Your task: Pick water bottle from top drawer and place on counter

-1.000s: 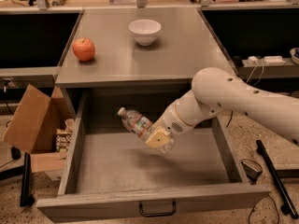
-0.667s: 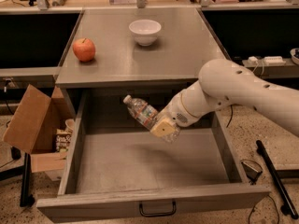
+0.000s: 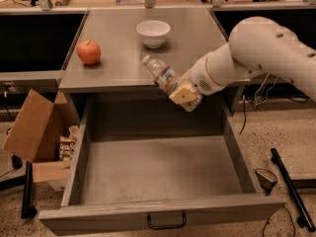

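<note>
The water bottle [image 3: 160, 74] is clear with a white cap and a coloured label band. It is tilted, cap up and to the left, at the height of the counter's front edge. My gripper [image 3: 181, 94] is shut on its lower end and holds it in the air above the back of the top drawer [image 3: 158, 169]. The drawer is pulled fully out and its grey inside is bare. Its dark loop handle [image 3: 167, 221] is at the bottom middle. The grey metal counter [image 3: 118, 58] lies just behind the bottle.
A red apple [image 3: 89, 52] sits on the counter's left side. A white bowl [image 3: 153, 33] sits at its back middle. An open cardboard box [image 3: 37, 132] stands on the floor to the left of the drawer. A black rod [image 3: 291, 191] lies on the floor at right.
My gripper has lifted the bottle up out of the drawer and toward the back, from mid-drawer height to level with the counter's front edge.
</note>
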